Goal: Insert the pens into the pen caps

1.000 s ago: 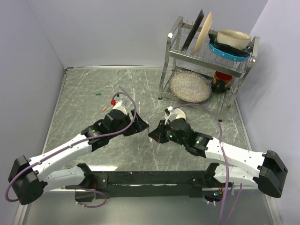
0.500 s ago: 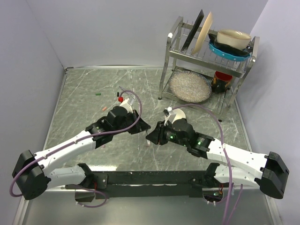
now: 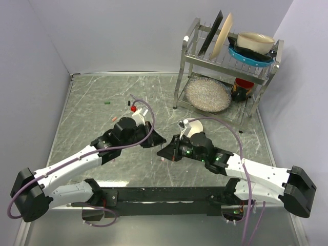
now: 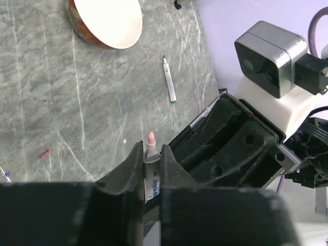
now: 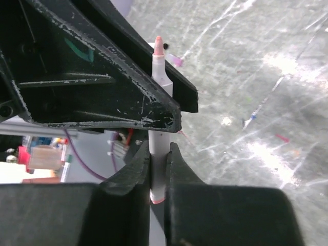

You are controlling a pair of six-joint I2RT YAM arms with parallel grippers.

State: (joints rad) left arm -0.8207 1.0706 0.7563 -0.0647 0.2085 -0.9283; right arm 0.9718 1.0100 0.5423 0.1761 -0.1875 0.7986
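Closer together than a second ago, the arms meet over the middle of the bench (image 3: 154, 97). Left jaws, wide open then, are clamped on a white pink-tipped pen (image 4: 151, 164). Right jaws pinch the same barrel lower down. At 12 o'clock of the left jaws lies a green-ended pen (image 4: 169, 80), at 11 o'clock a bowl (image 4: 110, 20).

You are looking at a robotics test cell dressed as a kitchen: plain pale walls (image 3: 128, 31) box in a marble-patterned table (image 3: 92, 102), a steel dish rack (image 3: 220, 65) holds plates (image 3: 224, 36) and bowls (image 3: 255, 41), and two white arms (image 3: 72, 166) stand bolted to a black rail (image 3: 164, 195) at the near edge.
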